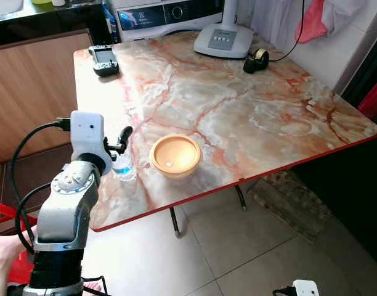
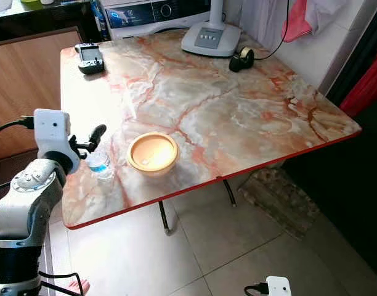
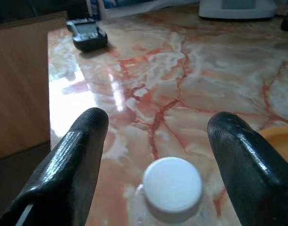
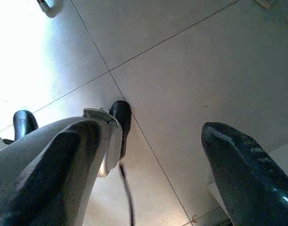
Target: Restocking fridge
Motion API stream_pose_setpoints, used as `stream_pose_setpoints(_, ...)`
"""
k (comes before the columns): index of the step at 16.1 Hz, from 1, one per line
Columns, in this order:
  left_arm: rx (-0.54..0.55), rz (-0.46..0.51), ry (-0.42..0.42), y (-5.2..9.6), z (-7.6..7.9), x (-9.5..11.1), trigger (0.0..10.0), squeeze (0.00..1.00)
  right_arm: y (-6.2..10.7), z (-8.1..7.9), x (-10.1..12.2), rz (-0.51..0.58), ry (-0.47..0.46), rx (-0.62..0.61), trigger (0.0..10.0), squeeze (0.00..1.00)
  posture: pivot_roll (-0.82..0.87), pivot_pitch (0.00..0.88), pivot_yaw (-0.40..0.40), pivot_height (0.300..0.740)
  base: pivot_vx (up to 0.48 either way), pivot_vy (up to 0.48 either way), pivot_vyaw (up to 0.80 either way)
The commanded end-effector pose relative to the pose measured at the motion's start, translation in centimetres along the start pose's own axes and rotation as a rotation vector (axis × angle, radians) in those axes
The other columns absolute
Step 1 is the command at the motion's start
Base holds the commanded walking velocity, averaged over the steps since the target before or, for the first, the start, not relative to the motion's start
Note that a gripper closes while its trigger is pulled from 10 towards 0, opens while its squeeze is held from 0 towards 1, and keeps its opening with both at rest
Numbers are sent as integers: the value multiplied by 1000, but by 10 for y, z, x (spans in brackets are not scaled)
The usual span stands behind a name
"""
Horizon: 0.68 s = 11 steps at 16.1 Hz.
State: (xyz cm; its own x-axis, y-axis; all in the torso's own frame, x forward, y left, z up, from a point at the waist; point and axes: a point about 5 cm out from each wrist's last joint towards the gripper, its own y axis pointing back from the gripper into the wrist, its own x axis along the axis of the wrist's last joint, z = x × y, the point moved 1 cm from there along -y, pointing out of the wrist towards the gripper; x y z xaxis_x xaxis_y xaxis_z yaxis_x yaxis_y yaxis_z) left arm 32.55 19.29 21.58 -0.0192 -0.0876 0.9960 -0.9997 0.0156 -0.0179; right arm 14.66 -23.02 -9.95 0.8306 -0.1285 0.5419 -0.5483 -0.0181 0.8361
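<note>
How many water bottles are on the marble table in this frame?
1. A small water bottle with a white cap stands near the table's front edge, left of the orange bowl, between the open left gripper's fingers.

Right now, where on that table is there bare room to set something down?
The table is mostly bare: the whole middle and right side, between the bowl and lamp base. It is crowded only at the near-left corner, where the open left gripper straddles the bottle beside the bowl.

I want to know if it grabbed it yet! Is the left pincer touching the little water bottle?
Apart. In the left wrist view, tabletop shows between each black finger of the left pincer and the water bottle cap.
</note>
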Motion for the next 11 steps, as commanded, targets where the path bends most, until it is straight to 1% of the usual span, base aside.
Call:
stream_pose_setpoints(1, -29, 35, 9, -1, 4, 21, 10000, 0, 2, 4, -7, -20, -9, -12, 10000, 0, 78, 127, -33, 740, 0, 0, 0)
stream_pose_setpoints(2, -49, 41, -8, -2, 5, 30, 10000, 0, 2, 4, -7, -20, -9, -11, 10000, 0, 81, 127, -34, 740, 0, 0, 0)
stream_pose_setpoints(3, -108, 54, -67, -2, 9, 47, 10000, 0, 2, 5, -6, -21, -7, -12, 10000, 0, 89, 127, -34, 740, 0, 0, 0)
stream_pose_setpoints(4, -132, 56, -95, -2, 10, 55, 10000, 0, 2, 5, -6, -21, -6, -12, 10000, 0, 96, 129, -35, 740, 0, 0, 0)
stream_pose_setpoints(5, -160, 30, -137, -2, 11, 66, 10000, 0, 2, 4, -6, -21, -4, -10, 10000, 0, 102, 129, -34, 740, 0, 0, 0)
stream_pose_setpoints(6, -180, -35, -126, -4, 11, 68, 10000, 0, 2, 4, -6, -22, -2, -8, 10000, 0, 109, 128, -33, 740, 0, 0, 0)
stream_pose_setpoints(7, -185, -67, -99, -4, 11, 66, 10000, 0, 2, 3, -6, -23, -1, -6, 10000, 0, 111, 128, -32, 740, 0, 0, 0)
stream_pose_setpoints(8, -171, -153, -106, -5, 6, 57, 10000, 0, 2, 3, -6, -25, -1, -5, 10000, 0, 113, 126, -22, 740, 0, 0, 0)
stream_pose_setpoints(9, -181, -203, -148, -3, 3, 50, 10000, 0, 2, 3, -6, -24, -2, -6, 10000, 0, 113, 126, -22, 740, 0, 0, 0)
stream_pose_setpoints(10, -182, -229, -175, -2, -1, 47, 10000, 0, 2, 3, -6, -24, -5, -7, 10000, 0, 121, 127, -15, 740, 0, 0, 0)
stream_pose_setpoints(11, -184, -241, -178, -1, -4, 46, 10000, 0, 2, 2, -6, -25, -6, -8, 10000, 0, 133, 129, -14, 740, 0, 0, 0)
